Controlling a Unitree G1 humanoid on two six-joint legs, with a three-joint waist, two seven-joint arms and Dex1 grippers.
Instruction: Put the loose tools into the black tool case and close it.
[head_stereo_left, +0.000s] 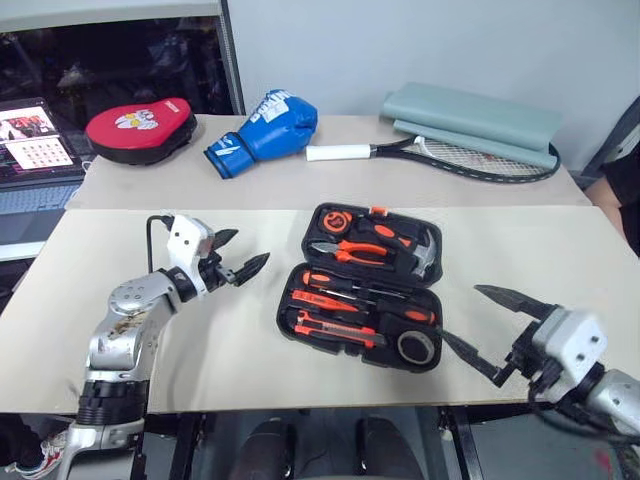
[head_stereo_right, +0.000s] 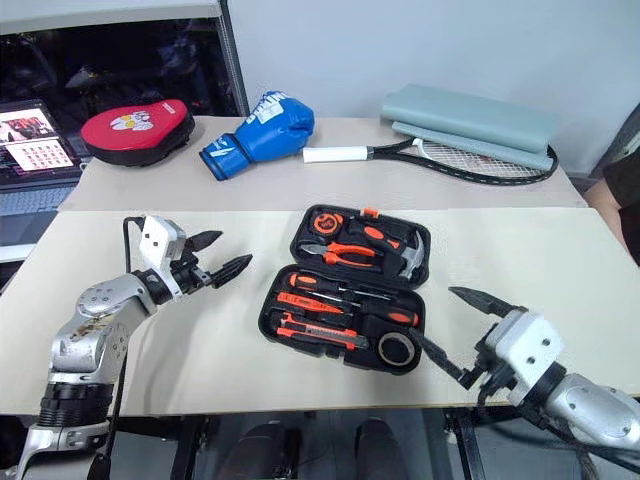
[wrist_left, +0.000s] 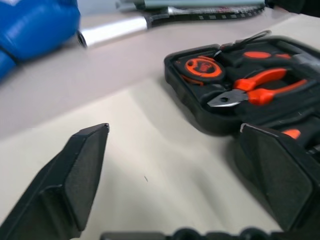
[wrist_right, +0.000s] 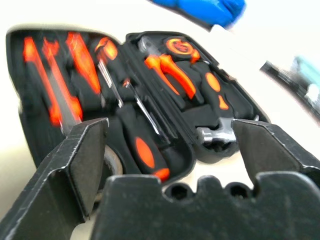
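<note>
Mid-table, black tool case (head_stereo_left: 362, 287) lying open, lid flat; screwdrivers (head_stereo_left: 345, 281), utility knife (head_stereo_left: 335, 326), tape roll (head_stereo_left: 416, 347) seated in recesses; left gripper (head_stereo_left: 238, 255) spread wide, level, left of case; right gripper (head_stereo_left: 488, 328) likewise wide, beside its near-right corner.

Left pincer (wrist_left: 172, 160) spread wide over the desk (wrist_left: 100, 95), holding nothing.
Beyond its fingers (wrist_left: 80, 175): black tool case (wrist_left: 200, 112), open, with orange tape measure (wrist_left: 202, 67) and orange-handled pliers (wrist_left: 260, 87) seated inside; blue boxing glove (wrist_left: 35, 25); white racket handle (wrist_left: 112, 31).
</note>
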